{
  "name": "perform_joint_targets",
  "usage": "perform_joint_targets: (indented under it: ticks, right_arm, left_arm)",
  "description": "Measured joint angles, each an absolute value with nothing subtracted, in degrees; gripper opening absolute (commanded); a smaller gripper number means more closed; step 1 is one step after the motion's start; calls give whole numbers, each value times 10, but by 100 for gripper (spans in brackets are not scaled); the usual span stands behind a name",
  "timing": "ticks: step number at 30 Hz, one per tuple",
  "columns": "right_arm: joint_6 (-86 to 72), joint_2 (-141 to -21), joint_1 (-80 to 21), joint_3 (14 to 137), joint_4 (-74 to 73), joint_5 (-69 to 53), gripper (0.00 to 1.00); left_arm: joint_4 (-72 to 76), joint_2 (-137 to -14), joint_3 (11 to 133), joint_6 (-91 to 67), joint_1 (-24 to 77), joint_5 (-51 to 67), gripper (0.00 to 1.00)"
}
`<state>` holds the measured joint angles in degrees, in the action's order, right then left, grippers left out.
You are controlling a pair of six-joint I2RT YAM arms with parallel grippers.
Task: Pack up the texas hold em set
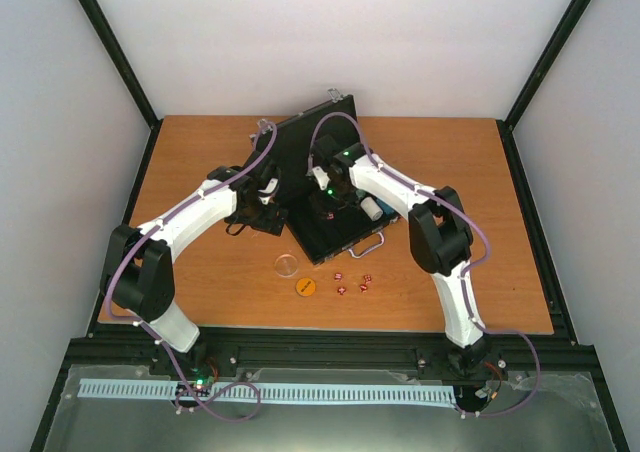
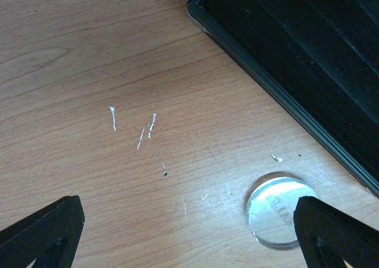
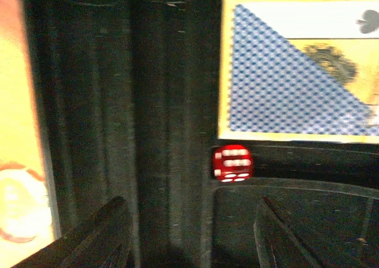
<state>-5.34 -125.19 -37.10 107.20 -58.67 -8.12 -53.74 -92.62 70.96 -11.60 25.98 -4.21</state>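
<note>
The black briefcase [image 1: 318, 187] lies open mid-table with its lid standing up behind. My right gripper [image 1: 328, 210] hangs open over its tray, nothing between the fingers [image 3: 103, 238]. Just ahead of it a small red die [image 3: 232, 162] rests in a black groove, below the blue-white card box [image 3: 296, 72]. My left gripper [image 1: 262, 212] hovers open over bare wood left of the case. The clear disc [image 2: 275, 217] lies by its right fingertip [image 2: 337, 232], partly hidden under it. The orange disc [image 1: 305, 287] and several red dice [image 1: 352, 282] lie in front of the case.
The case's black side wall [image 2: 278, 84] runs diagonally past the left gripper. A silver handle [image 1: 365, 244] sticks out at the middle of the case's near right edge. The wooden table [image 1: 450, 172] is boxed in by white walls and black frame posts.
</note>
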Motion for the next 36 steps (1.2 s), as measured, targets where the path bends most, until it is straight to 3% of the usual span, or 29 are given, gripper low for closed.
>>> perform_joint_targets:
  ticks: [9, 25, 36]
  right_arm:
    - [-54, -1243, -396, 1059, -584, -139, 58]
    - [-58, -1251, -395, 1034, -571, -74, 58]
    - [-55, -1251, -395, 1019, -552, -124, 58]
  left_arm:
    - [-537, -926, 710, -116, 260, -42, 100]
    - [-537, -926, 710, -116, 260, -38, 100]
    - [-536, -926, 708, -116, 260, -36, 100]
